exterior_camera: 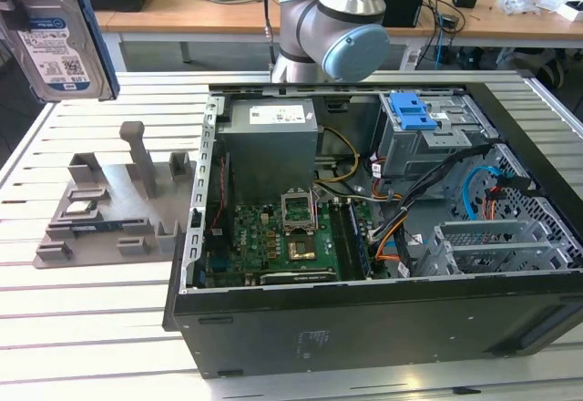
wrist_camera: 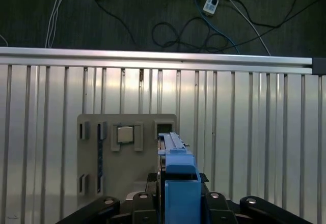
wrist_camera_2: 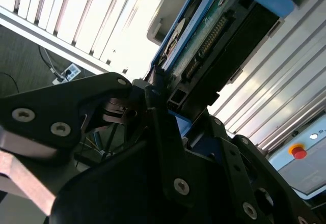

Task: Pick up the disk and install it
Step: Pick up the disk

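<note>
Gripper (wrist_camera_2: pixel 162 95) clamped on the disk (wrist_camera_2: pixel 214 35) — drive hangs at the exterior view's left, above the grey fixture (exterior_camera: pixel 100 214), well apart from the PC case (exterior_camera: pixel 364 328). Pickup done, install not; seating it prob. needs edge-on alignment w/ the drive cage (exterior_camera: pixel 428 146).

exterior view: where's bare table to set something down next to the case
Bare slats of the table lie between the grey fixture and the near edge, on the exterior view's left of the computer case, and behind the fixture. Inside the case is crowded with boards and cables.
</note>
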Motion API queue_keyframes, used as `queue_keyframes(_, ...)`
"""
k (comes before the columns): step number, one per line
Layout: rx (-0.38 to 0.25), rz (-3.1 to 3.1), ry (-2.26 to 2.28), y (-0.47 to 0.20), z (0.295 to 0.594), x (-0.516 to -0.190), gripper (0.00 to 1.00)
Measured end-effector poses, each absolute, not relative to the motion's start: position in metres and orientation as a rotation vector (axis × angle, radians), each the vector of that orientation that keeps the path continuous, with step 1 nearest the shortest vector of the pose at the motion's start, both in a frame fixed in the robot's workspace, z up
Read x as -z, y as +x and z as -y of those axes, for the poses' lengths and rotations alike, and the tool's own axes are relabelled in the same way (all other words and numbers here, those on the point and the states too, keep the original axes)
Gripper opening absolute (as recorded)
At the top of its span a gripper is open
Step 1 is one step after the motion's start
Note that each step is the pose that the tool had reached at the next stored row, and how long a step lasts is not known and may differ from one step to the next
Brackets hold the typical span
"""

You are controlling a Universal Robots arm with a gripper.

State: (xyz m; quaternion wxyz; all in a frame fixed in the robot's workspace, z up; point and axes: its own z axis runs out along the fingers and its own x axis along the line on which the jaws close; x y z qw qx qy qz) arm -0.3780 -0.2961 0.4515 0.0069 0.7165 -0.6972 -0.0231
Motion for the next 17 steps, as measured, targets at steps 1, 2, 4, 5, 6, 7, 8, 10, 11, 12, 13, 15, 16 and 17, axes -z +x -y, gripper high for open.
queue_keyframes(1,0.072,2.181,2.241,-0.378,0.296,-0.454,0.37)
queue_keyframes(2,0.072,2.181,2.241,-0.378,0.296,-0.456,0.37)
queue_keyframes(4,0.072,2.181,2.241,-0.378,0.296,-0.466,0.37)
queue_keyframes(5,0.072,2.181,2.241,-0.378,0.296,-0.472,0.37)
queue_keyframes(6,0.072,2.181,2.241,-0.378,0.296,-0.478,0.37)
queue_keyframes(7,0.072,2.181,2.241,-0.378,0.296,-0.483,0.37)
queue_keyframes(8,0.072,2.181,2.241,-0.378,0.296,-0.486,0.37)
queue_keyframes(10,0.072,2.181,2.241,-0.378,0.296,-0.492,0.37)
queue_keyframes(11,0.072,2.181,2.241,-0.378,0.296,-0.494,0.37)
queue_keyframes(12,0.072,2.181,2.241,-0.378,0.296,-0.498,0.37)
queue_keyframes(13,0.072,2.181,2.241,-0.378,0.296,-0.501,0.37)
queue_keyframes(15,0.072,2.181,2.241,-0.378,0.296,-0.506,0.37)
queue_keyframes(16,0.072,2.181,2.241,-0.378,0.296,-0.507,0.37)
queue_keyframes(17,0.072,2.181,2.241,-0.378,0.296,-0.507,0.37)
